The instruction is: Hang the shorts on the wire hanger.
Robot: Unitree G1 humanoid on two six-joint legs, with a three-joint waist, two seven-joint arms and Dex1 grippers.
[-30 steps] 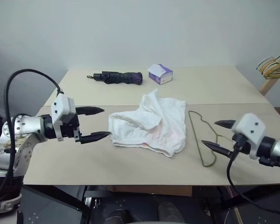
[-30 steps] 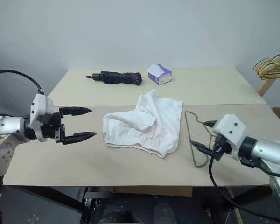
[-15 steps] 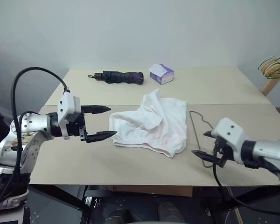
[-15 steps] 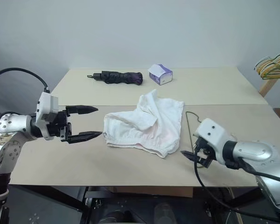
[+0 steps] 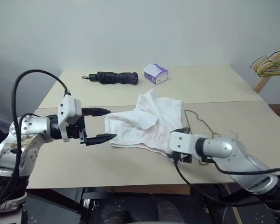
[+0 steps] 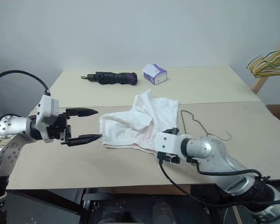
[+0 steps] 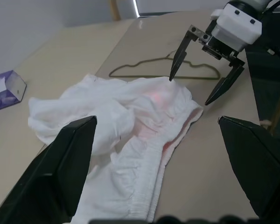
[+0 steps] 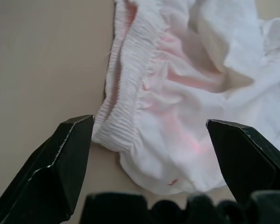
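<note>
Since one second earlier, the right gripper (image 5: pixel 178 150) has swung in from beside the thin olive-green wire hanger (image 5: pixel 201 122) to the near right hem of the white soft cloth shorts (image 5: pixel 147 122); the left gripper (image 5: pixel 99 125) has moved a little closer to them.

Head views: the shorts lie crumpled at the middle of the beige table (image 5: pixel 107 168). The wire hanger lies flat just beside them on the right, partly hidden behind the right arm. The left gripper hovers just left of the shorts, fingers spread wide, holding nothing. At the far edge lie a folded dark umbrella (image 5: pixel 113 77) and a purple-and-white tissue box (image 5: pixel 156 73). A bunch of yellow, green and orange hangers (image 5: pixel 271 61) hangs at far right.

Left wrist view: the right gripper stands over the shorts' pink-tinted edge, fingers apart, one tip at the cloth, the hanger behind it.

Right wrist view: the fingers (image 8: pixel 60 161) are spread wide to either side of the elastic waistband and empty; a small red mark shows at the hem.
</note>
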